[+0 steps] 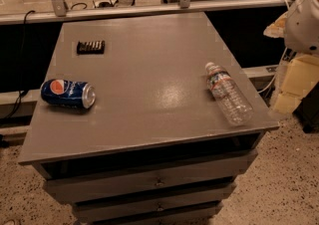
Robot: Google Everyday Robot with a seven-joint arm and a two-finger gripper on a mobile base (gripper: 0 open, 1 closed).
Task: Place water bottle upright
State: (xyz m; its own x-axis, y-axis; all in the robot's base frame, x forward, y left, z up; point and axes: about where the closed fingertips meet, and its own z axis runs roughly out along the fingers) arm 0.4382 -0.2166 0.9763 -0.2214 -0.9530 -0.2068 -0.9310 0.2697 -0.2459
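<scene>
Lying on its side at the right of the frame, the water bottle (228,92) rests on the bench (149,55). Its white cap points toward the upper part of the frame and its base toward the lower right, close to the bench's front right corner. The hand (293,85) hangs beyond the bench's right edge, at the far right of the frame, apart from the bottle and with nothing from the bench in it. It is fully open. The step in hand looks like the approach and grasp, with nothing of the task done yet.

To do it well, I would bring the hand in from the right, square across the bottle's long axis. It should grip the ribbed body a little below the label band (the neck end is narrow and would likely slip). Thin clear plastic gives under pressure, so a moderate squeeze seems wise. The bottle is round and the bench edge is near, so a nudge toward the lower right could roll it off. Once it is lifted, turn the cap upward, set the base flat on bare bench nearer the middle, and let go only when it stands. The Pepsi can (67,93) at the left and the small dark object (90,47) at the upper left lie well apart from it.
</scene>
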